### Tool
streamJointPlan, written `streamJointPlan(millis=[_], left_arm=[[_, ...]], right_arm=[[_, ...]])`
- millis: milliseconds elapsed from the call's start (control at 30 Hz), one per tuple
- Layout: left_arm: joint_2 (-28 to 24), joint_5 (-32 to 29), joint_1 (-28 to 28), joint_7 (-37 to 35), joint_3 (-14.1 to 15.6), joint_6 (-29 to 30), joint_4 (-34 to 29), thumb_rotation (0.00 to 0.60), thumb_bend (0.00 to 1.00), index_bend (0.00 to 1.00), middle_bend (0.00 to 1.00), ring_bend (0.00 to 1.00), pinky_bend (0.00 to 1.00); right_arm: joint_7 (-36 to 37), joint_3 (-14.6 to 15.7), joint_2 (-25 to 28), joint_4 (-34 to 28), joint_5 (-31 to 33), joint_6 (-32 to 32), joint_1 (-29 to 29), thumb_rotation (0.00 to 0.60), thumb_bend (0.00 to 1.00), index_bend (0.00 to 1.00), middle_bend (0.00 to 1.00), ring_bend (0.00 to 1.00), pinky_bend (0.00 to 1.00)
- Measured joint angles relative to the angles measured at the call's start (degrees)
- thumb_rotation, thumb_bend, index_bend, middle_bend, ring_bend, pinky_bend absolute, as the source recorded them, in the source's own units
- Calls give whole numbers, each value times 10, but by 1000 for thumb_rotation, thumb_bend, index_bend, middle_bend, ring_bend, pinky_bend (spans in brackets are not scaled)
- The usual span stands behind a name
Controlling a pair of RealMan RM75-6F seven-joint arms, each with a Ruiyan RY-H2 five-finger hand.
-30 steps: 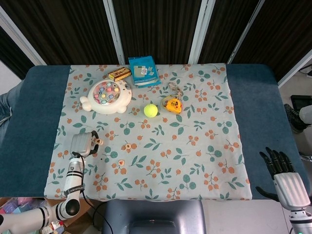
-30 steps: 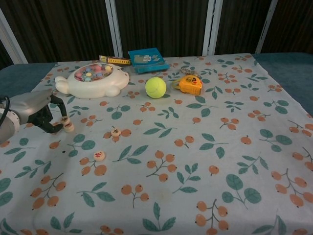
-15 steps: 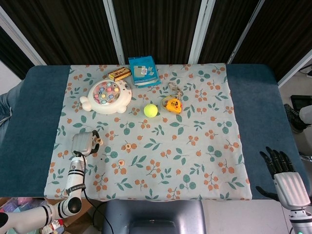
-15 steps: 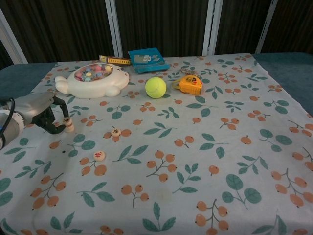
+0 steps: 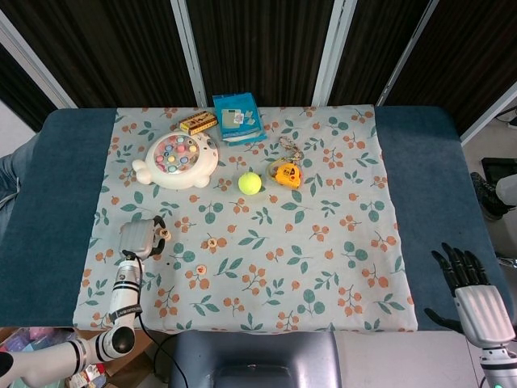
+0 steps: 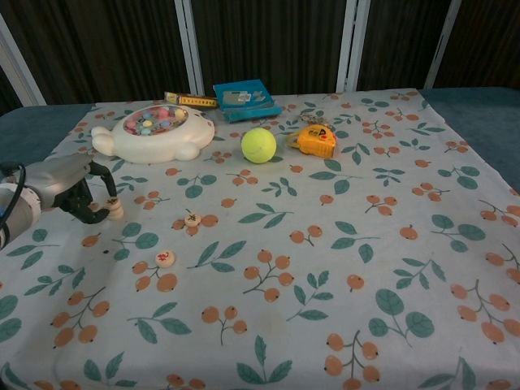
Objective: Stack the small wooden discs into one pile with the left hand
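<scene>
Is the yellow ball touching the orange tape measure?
Apart. The chest view shows tablecloth between the ball and the tape measure.

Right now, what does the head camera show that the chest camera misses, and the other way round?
Only the head view shows the black-fingered right hand, open off the cloth's edge. Only the chest view gives a side view of the left hand's fingers around a short pile of small wooden discs. Both show two loose discs, the yellow tennis ball and white fishing toy.
</scene>
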State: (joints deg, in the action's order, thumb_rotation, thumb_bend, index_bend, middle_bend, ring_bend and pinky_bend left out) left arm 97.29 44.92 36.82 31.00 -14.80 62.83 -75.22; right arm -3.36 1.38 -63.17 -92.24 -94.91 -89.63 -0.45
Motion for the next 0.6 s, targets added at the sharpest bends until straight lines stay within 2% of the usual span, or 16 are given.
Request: streamJointPlan(millis=[333, 500, 600], left_arm=[[-15, 27, -3, -19, 1, 8, -35, 600, 392, 396, 1000, 1000, 1000], [-42, 60, -17, -38, 14, 19, -99, 600, 391, 396, 1000, 1000, 1000], [-66, 88, -32, -55, 32, 25, -153, 600, 390, 396, 1000, 1000, 1000]], right_arm=[[-3, -1, -2, 1, -1, 0, 1, 600, 205, 0, 0, 0, 43], [-5, 0, -4, 1, -3, -1, 0, 600, 205, 0, 0, 0, 43], [-6, 0, -5, 1, -3, -1, 0, 600, 205, 0, 0, 0, 43]])
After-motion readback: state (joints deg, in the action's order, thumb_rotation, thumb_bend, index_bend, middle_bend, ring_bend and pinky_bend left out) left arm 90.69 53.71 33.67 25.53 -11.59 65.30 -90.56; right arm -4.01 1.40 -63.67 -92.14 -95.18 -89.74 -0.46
